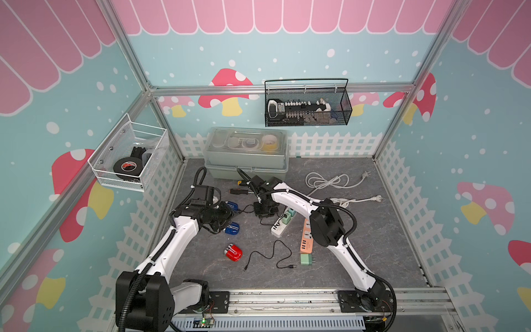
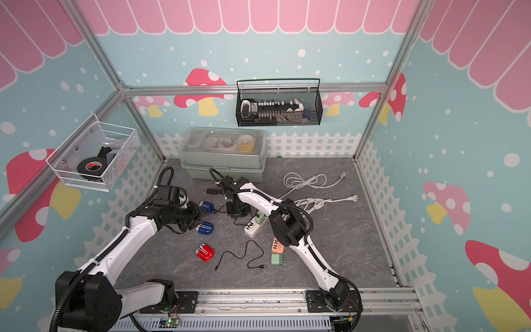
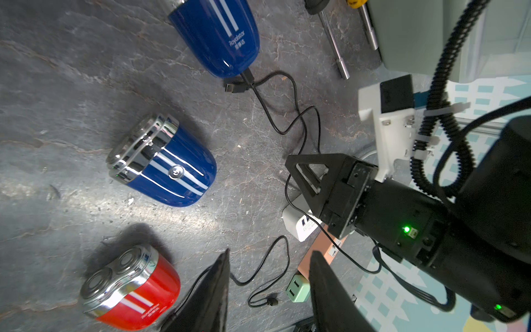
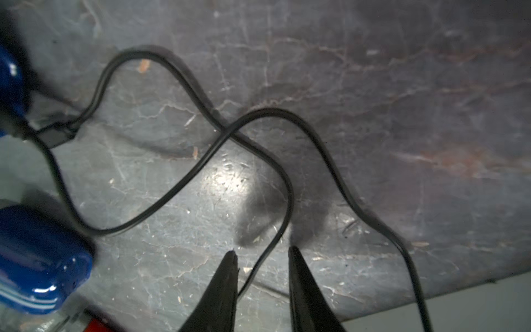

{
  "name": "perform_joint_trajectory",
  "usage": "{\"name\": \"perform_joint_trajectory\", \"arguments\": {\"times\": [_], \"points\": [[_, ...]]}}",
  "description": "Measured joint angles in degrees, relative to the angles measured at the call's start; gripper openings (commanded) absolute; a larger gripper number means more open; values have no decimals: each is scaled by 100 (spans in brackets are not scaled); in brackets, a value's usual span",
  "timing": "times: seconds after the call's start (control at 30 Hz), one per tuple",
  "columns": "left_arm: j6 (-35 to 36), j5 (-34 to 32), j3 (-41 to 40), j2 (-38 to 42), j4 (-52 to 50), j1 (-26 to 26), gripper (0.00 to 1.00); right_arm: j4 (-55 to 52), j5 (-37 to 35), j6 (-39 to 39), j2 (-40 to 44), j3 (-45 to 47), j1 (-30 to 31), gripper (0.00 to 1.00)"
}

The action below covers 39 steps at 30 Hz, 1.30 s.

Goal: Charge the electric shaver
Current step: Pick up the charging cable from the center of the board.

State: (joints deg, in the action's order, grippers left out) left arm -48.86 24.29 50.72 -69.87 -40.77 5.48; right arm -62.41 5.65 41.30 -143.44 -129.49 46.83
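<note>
Straddling the black cable (image 4: 290, 201), right gripper (image 4: 263, 253) stands unclenched; left gripper (image 3: 270, 252) hangs released.

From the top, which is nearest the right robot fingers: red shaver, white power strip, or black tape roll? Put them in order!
1. White power strip, just beside the right gripper.
2. Red shaver, toward the table's front.
3. Black tape roll, up in the white wall basket.

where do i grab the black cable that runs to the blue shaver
Probably its loose flat plug, lying on the table beside the blue shaver: it is rigid, so come from above and pinch its long sides. The thin cable itself is limp.
</note>
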Motion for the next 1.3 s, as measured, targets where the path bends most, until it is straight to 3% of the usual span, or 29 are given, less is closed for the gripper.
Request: {"name": "perform_joint_trajectory", "arguments": {"times": [0.13,0.27,0.43,0.73,0.8,0.93,1.1,1.3], "points": [[-2,44,7,-28,52,35,44,2,61,-4,-7,0,0,0],[-59,122,7,-79,87,46,49,-9,144,-223,81,144,0,0],[-562,299,-59,-173,444,129,53,-42,487,-739,859,1121,0,0],[-2479,90,-315,-341,1178,1156,58,264,1187,-1397,2326,2422,0,0],[-3014,-55,-516,-304,1408,1209,67,472,1274,-1405,2516,2653,-2,0],[-4140,-404,-1069,-269,1993,1213,71,879,1384,-1397,2789,3082,-7,0],[-5211,-520,-1204,-872,2693,1246,71,1250,1486,-1360,3071,3412,-46,0],[-6006,-525,-1193,-1325,3180,1453,70,1565,1537,-1320,3340,3676,-111,0]]}}
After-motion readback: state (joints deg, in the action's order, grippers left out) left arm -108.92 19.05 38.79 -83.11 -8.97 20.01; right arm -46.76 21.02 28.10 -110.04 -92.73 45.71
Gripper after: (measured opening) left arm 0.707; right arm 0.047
